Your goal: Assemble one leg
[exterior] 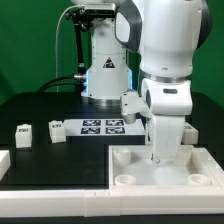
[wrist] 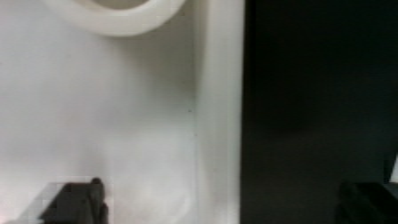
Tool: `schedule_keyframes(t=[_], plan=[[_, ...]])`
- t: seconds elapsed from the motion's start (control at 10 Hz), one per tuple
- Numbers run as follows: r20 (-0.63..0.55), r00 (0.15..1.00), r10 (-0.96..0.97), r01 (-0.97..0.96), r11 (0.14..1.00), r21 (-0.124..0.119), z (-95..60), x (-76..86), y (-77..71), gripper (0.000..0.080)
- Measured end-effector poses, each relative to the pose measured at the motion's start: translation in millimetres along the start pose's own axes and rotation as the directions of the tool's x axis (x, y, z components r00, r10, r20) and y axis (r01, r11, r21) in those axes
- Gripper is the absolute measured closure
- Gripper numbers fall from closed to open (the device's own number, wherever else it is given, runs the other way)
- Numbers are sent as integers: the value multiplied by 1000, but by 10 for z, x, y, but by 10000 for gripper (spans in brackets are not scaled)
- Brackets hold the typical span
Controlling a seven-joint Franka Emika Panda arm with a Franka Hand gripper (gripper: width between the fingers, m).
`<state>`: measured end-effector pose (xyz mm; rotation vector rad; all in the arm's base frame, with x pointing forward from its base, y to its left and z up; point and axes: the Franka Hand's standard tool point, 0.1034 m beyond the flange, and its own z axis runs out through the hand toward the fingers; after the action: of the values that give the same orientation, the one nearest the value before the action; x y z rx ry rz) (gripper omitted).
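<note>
Two legs, small white blocks with tags, stand on the black table at the exterior view's left: one point(exterior: 22, 133) and another point(exterior: 57, 131). Neither shows in the wrist view. My gripper point(exterior: 157, 152) points down over the far edge of the large white panel point(exterior: 165, 172), well away from both legs. In the wrist view the gripper point(wrist: 228, 198) is open and empty. One dark finger point(wrist: 75, 202) is over the panel point(wrist: 125, 110) and the other point(wrist: 384, 200) is over the black table, so the jaws straddle the panel's edge. A round corner socket point(wrist: 118, 14) lies ahead.
The marker board point(exterior: 103, 126) lies between the legs and the arm's base. A white raised border point(exterior: 8, 162) runs along the exterior view's left and front edge. The arm's white base point(exterior: 105, 70) stands at the back.
</note>
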<state>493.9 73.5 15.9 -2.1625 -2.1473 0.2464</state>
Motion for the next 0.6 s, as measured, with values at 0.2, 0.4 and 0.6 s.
schedule_keyframes(t=[0.2,0.4,0.6], plan=[[0,1000,0,0,1000,0,-1,-1,0,150],[6,998,57,-57,998,-25,-183,-20,-75,150],[12,993,119,-118,992,-48,-372,17,-221,150]])
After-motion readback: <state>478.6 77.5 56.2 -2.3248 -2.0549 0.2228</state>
